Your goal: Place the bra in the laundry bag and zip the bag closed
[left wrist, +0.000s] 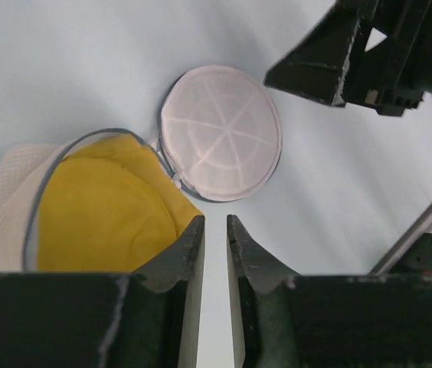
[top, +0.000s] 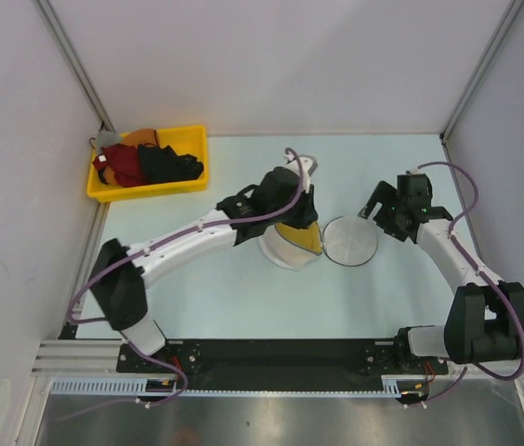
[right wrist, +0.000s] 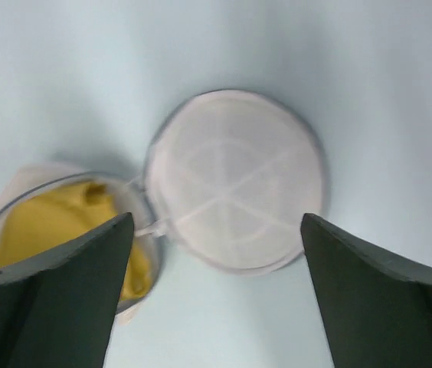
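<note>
On the pale tabletop [top: 243, 297], the yellow bin [top: 150, 193] of clothes [top: 146, 165] sits upper left of the overhead frame, while the laundry bag [top: 349, 241] lies open at centre — its empty half to the right, hinged to the half holding the yellow bra [left wrist: 101, 215]. The right tool [right wrist: 216, 218], jaws spread wide, hangs over the empty half and is nearer to it. The left tool [left wrist: 214, 222] — jaws narrow, apparently gripping nothing — hovers at the bra's edge.

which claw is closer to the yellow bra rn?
Left. The left claw hangs at the edge of the bra in the bag's full half. The right claw stands wide open over the bag's empty half, farther off.
</note>
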Tool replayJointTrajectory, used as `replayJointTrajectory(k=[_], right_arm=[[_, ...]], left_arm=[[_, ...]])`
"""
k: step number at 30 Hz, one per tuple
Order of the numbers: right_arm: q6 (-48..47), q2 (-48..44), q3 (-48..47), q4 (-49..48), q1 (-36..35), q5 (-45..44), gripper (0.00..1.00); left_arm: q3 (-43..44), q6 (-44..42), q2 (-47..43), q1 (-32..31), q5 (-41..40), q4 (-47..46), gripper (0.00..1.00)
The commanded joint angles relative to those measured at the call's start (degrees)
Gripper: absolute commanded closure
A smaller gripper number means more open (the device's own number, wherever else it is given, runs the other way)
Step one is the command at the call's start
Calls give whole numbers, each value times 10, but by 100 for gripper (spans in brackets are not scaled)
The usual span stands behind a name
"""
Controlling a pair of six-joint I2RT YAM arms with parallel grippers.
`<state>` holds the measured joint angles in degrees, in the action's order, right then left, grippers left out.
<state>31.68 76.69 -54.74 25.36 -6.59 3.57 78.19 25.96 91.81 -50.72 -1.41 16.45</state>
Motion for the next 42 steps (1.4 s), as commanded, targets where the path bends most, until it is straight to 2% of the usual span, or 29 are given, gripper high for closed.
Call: replayJointTrajectory(k=[1,2,6,7,8,13,18,22,25,28,32,36,42], right_arm=[[32,-6,76,1,31,-65,19],[32,-6,87,-21,31,-69,31],[33,36,116,-42,27,-97,37],[32,45,117,-45,26,-109,50],[32,57,118,-47,27,-115,54],[26,102,126,-86,11,-130,54],[26,129,116,-87,-10,-147,56],[30,145,109,-78,-18,-174,88],[32,138,114,-79,-21,-183,100],[25,95,122,-84,-28,-179,100],[13,-29,108,-43,-61,-195,100],[-8,-108,36,53,-90,-176,100],[-13,-151,-67,159,-156,-189,100]], left_arm=[[85,-47,89,-21,-42,49,80],[97,-50,107,-22,-56,55,82],[146,-65,176,-23,-77,79,84],[151,-71,200,-22,-80,80,85],[158,-74,210,-22,-86,82,86],[160,-80,253,-22,-102,82,88],[148,-81,258,-21,-119,76,88],[130,-78,253,-16,-123,72,88],[108,-77,249,-11,-111,56,88],[94,-69,254,-2,-89,47,88],[54,-51,257,17,-58,6,88],[37,-43,261,39,-45,-14,89],[28,-35,254,45,-26,-32,89]])
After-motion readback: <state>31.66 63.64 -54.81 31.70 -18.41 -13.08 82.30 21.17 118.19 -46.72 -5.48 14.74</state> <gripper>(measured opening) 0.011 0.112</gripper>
